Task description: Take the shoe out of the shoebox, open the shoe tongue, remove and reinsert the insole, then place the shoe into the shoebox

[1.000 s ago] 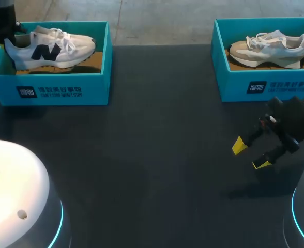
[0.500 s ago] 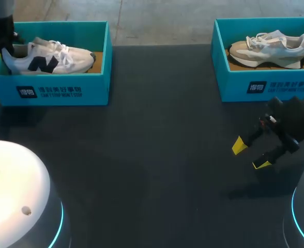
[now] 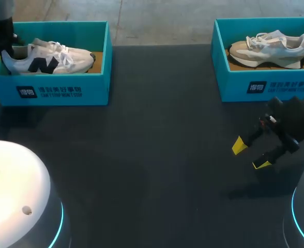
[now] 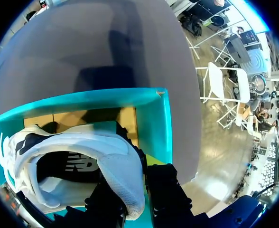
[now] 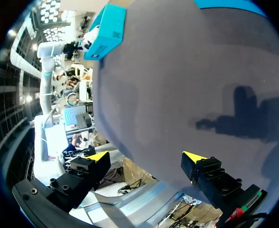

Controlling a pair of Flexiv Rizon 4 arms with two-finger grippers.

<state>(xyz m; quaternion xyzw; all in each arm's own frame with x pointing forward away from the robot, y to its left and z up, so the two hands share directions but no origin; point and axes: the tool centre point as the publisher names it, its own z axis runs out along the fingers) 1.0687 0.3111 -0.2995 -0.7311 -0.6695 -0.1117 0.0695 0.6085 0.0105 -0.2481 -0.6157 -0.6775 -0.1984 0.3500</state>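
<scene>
The left gripper's [image 4: 134,194] 2 black fingers [image 4: 165,190] are clamped on the heel of the white shoe [image 4: 82,147], 1 inside the collar and 1 behind it. The right gripper's [image 5: 146,161] 2 fingers [image 5: 203,171] stand wide apart with nothing between them, and their yellow tips hang above bare tabletop.

The dark table [image 3: 157,155] carries 2 open teal boxes, well apart at its far side. The left shoebox [image 3: 54,90] sits at the far left. In the left wrist view its teal wall [image 4: 153,123] and tan floor [image 4: 125,118] show ahead of the fingers. The right shoebox [image 3: 255,85] sits at the far right. The right arm comes in just in front of it, and its gripper [image 3: 250,155] is above the table, apart from the box.

The white shoe [image 3: 48,59], with a dark letter on its side, lies inside the left shoebox on its sole. Its toe points toward the table's middle, and its heel is at the box's outer end, where the left gripper [image 3: 7,50] holds it. A grey shoe [image 3: 268,49] with white laces lies in the right shoebox, untouched.
</scene>
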